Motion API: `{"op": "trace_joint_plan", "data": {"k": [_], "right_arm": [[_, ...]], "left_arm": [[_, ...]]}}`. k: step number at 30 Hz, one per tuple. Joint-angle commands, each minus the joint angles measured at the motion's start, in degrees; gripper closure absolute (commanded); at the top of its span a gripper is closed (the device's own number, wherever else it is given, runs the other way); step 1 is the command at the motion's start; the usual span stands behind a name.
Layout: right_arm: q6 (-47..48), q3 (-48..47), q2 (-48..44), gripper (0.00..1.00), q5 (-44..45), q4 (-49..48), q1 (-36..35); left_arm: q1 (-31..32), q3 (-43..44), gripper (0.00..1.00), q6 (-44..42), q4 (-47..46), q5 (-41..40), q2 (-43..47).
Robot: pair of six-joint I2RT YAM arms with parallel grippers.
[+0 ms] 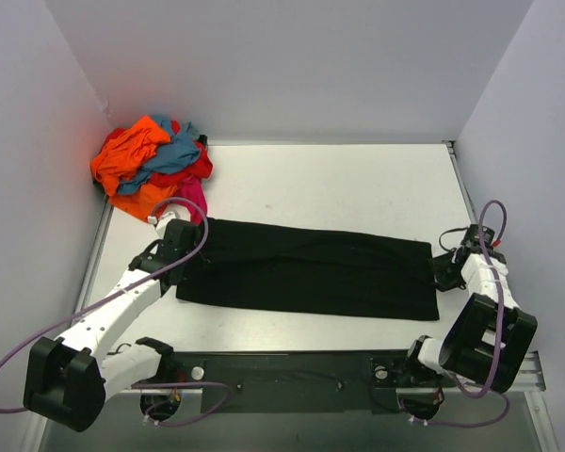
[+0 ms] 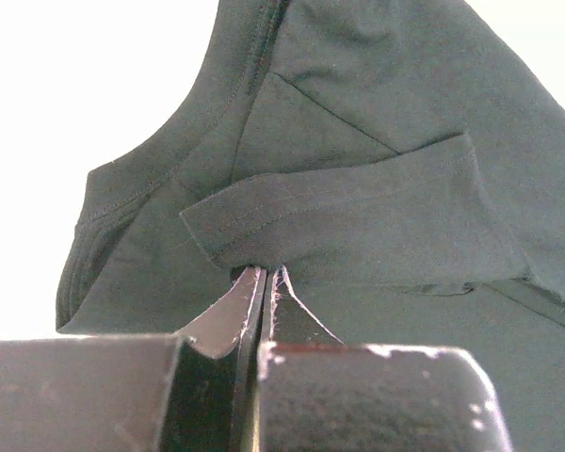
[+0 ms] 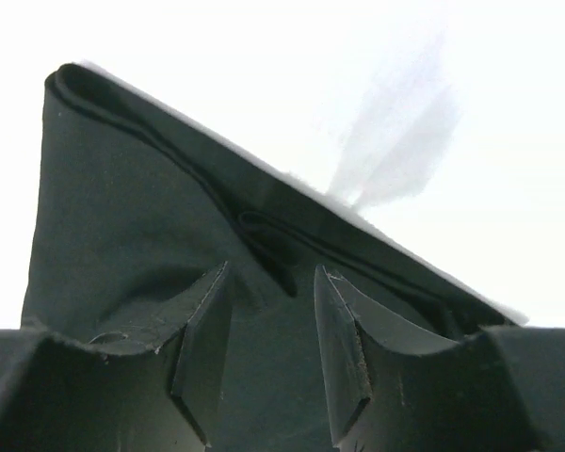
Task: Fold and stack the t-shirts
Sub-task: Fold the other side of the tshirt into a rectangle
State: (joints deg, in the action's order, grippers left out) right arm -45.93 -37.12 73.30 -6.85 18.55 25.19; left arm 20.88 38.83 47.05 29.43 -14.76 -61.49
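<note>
- 6 o'clock, near edge: both arm bases sit on a dark rail (image 1: 292, 372). Nothing else lies there.
- 9 o'clock: L gripper (image 1: 176, 247) is at the left end of the black t-shirt (image 1: 311, 268). Jaws are pressed shut, tips up against the hem of a folded-in sleeve (image 2: 358, 207). Can't tell if any cloth is actually nipped.
- 3 o'clock: R gripper (image 1: 449, 266) is at the shirt's right end. Jaws are part open, straddling a raised crease in the layered cloth, not clamped on it.
- Centre: black shirt lies flat on the table (image 1: 358, 179) as a long band running 9 to 3 o'clock, sleeves tucked in. No print shows.
- Handling (my guess): thin, light, floppy knit with no stiffness.
  - It'll sag and slide open if lifted by one layer.
  - Best hold is probably the end corners, pinching all layers at once, both ends together.
  - Slack in the middle may drag.
- 10–11 o'clock, far left corner: loose heap of the other shirts.
  - Orange t-shirt (image 1: 122, 162) is on the left.
  - Teal t-shirt (image 1: 174, 155) lies across the top.
  - Red t-shirt (image 1: 201, 168) is at the right edge.
  - Magenta t-shirt (image 1: 194, 193) pokes out nearest the L gripper.
  - All are tangled, so likely to come up together.
- In the way: the heap sits close to the L arm's reach. The walls (image 1: 292, 66) box in the far and side edges.
</note>
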Motion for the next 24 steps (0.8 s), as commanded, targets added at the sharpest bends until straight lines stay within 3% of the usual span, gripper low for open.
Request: {"op": "trace_joint_plan", "data": {"k": [1, 17, 19, 22, 24], "right_arm": [[1.90, -0.05, -3.51, 0.64, 2.64, 3.86, 1.09], [-0.82, 3.55, -0.17, 0.68, -4.31, -1.67, -0.32], [-1.09, 3.46, 0.09, 0.73, -4.92, -2.20, -0.32], [-1.35, 2.67, 0.35, 0.95, -5.54, -2.46, -0.40], [-1.44, 1.53, 0.70, 1.00, -5.37, -2.72, -0.32]], "left_arm": [[-0.49, 2.74, 1.00, -1.43, 0.28, -0.62, 1.29], [-0.58, 2.92, 1.00, -1.70, -0.07, -0.62, 1.38], [-0.67, 3.01, 1.00, -1.70, -0.25, -0.62, 1.29], [-0.93, 3.36, 1.00, -1.87, -0.43, -0.97, 0.94], [-1.89, 4.14, 1.00, -2.22, -1.04, -1.23, 0.41]]}}
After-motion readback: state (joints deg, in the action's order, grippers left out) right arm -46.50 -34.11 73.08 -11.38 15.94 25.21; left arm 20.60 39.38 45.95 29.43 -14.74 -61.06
